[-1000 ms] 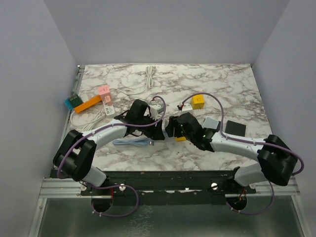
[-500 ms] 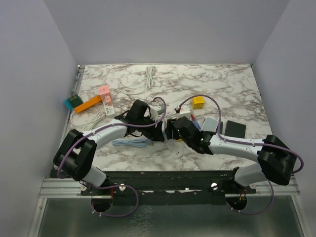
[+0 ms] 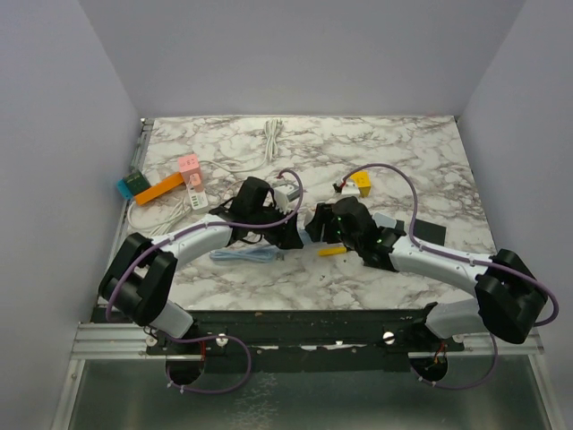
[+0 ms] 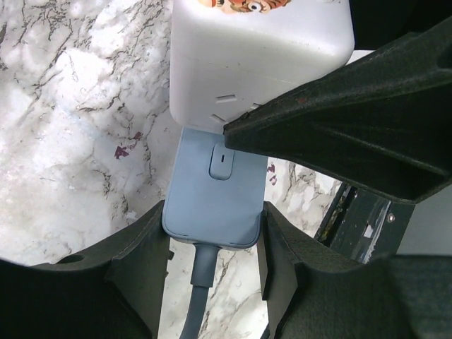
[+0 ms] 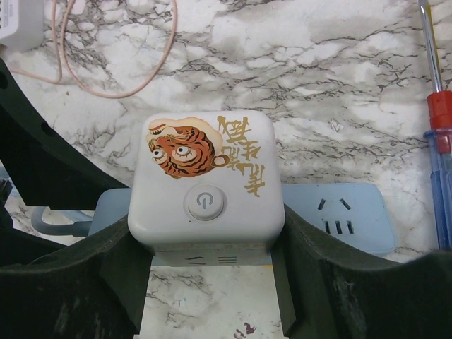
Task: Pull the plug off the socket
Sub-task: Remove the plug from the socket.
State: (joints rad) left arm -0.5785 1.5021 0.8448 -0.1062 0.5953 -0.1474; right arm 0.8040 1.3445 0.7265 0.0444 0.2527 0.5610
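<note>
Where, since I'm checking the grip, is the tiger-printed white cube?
Centre of the right wrist view: the white cube sits plugged on the blue power strip, between the right tool's fingers.

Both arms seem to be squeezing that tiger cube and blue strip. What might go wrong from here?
The left fingers pinch only the blue strip's cord end, so it may slip out as the right fingers pull the white cube. A jerk could also knock the screwdriver lying close by.
</note>
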